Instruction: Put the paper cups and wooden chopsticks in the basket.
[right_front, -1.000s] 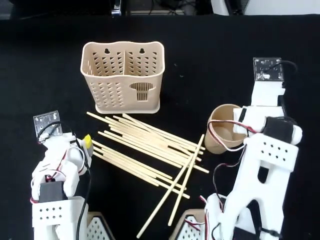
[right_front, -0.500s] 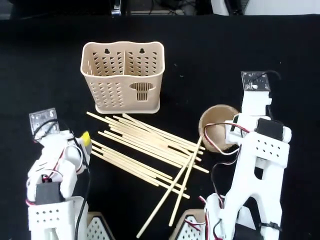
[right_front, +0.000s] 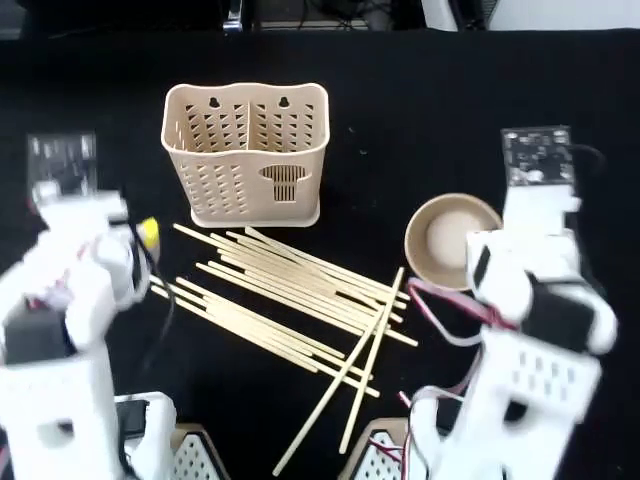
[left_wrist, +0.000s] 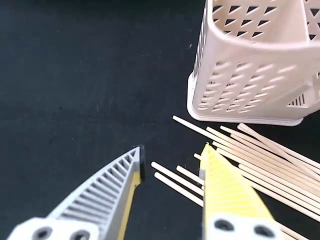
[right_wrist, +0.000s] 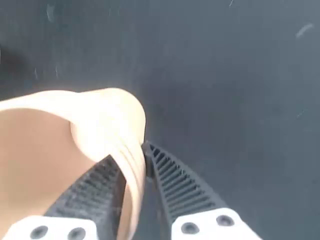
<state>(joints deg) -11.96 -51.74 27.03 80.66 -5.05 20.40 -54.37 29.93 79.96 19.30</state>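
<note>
1. Right gripper (right_wrist: 130, 151) clamps the cup (right_front: 450, 238) by its rim, right of the chopsticks (right_front: 290, 290).
2. Left gripper (left_wrist: 171, 150), jaws spread, hangs over the chopstick ends.
3. Chopsticks lie on the table (right_front: 500, 90), just before the basket (right_front: 246, 150).

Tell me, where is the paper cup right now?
The paper cup is right of the chopsticks in the high view, its rim pinched by the right gripper, away from the basket.

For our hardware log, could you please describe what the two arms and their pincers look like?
The left arm and right arm are white printed shells with black motors and red, white and black cables. The left pincer has one grey and one yellow ribbed finger; the right pincer has two black ribbed fingers.
</note>
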